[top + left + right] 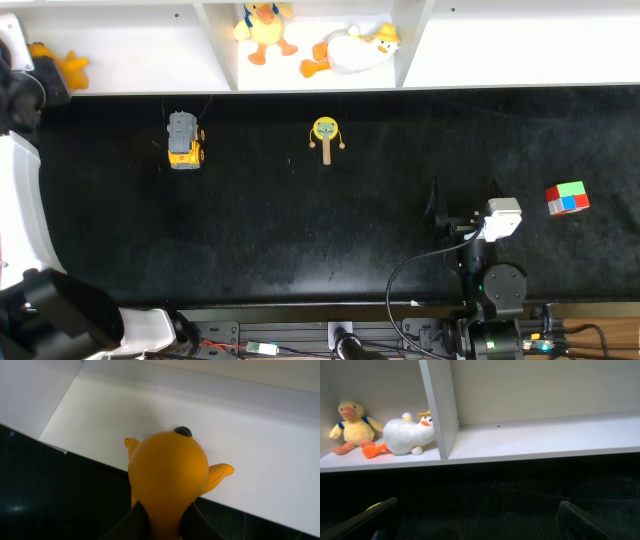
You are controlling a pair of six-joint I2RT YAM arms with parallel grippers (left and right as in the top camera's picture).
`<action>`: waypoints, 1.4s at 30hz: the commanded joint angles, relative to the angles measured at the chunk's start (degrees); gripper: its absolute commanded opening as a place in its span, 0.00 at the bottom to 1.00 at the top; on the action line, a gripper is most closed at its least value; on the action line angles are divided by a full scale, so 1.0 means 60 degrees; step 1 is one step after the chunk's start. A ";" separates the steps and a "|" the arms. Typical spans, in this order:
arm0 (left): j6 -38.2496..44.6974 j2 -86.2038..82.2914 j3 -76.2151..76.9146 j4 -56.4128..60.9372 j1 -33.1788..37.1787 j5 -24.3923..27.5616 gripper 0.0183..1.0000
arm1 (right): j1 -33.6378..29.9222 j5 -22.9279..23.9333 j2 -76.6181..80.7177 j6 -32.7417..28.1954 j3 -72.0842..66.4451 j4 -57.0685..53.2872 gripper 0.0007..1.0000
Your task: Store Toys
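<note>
The rounded orange toy (167,472), judged light, soft and best held at its narrow base, is pinched there by the left gripper (165,527) at the front edge of the white shelf's (260,460) left compartment.

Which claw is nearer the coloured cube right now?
Right. The right claw is open over the mat beside the coloured cube, not touching it; the left claw is far across the mat at the shelf, shut on the orange toy.
</note>
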 commanded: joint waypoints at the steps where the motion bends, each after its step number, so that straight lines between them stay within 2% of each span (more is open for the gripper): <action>1: -0.0040 0.0280 0.0237 0.0193 -0.0018 -0.0011 0.17 | 0.0011 -0.0047 -0.0098 0.0040 -0.0127 0.0036 0.99; 19: -0.0295 0.1118 0.0237 0.0871 -0.0018 0.0080 0.18 | 0.0011 -0.0047 -0.0098 0.0040 -0.0127 0.0040 1.00; 25: -0.0291 0.1169 0.0237 0.1064 -0.0018 0.0098 0.23 | 0.0011 -0.0047 -0.0098 0.0040 -0.0127 0.0040 1.00; 42: -0.0470 0.1643 0.0237 0.1657 -0.0018 0.0423 0.23 | 0.0011 -0.0047 -0.0098 0.0040 -0.0127 0.0040 1.00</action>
